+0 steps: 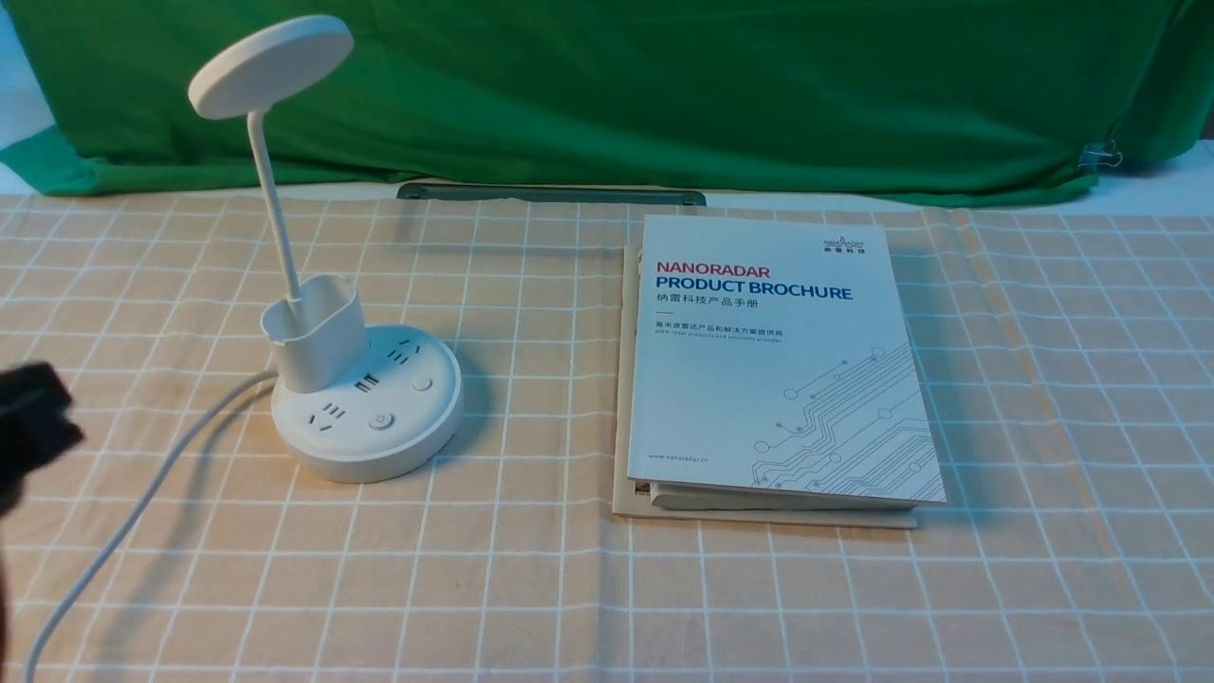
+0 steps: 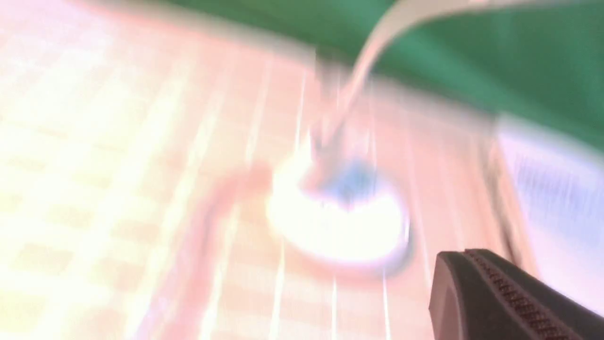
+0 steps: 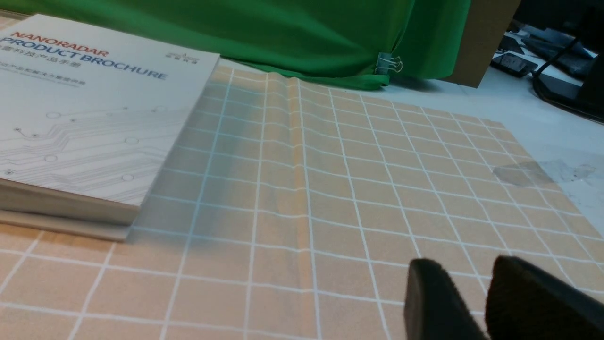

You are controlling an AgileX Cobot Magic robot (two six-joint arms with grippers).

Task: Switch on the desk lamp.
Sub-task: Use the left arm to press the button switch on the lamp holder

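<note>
Inside the white cup (image 1: 322,351), the lamp's neck (image 1: 273,209).

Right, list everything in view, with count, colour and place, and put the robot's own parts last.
desk lamp: one, white, on the cloth, on the left
lamp's cord: one, pale, running from the lamp's base towards the near left
brochure: one, white with red and blue title, top of the stack, right of the lamp
items under the brochure: at least two, pale, exact count unclear
checked cloth: one, beige with white lines, under lamp and stack
curtain: green, across the back
dark strip: one, at the cloth's far edge
clip: one, on the curtain's lower edge, on the right
left gripper: one, dark, near left
right gripper: one, black, near right
</note>
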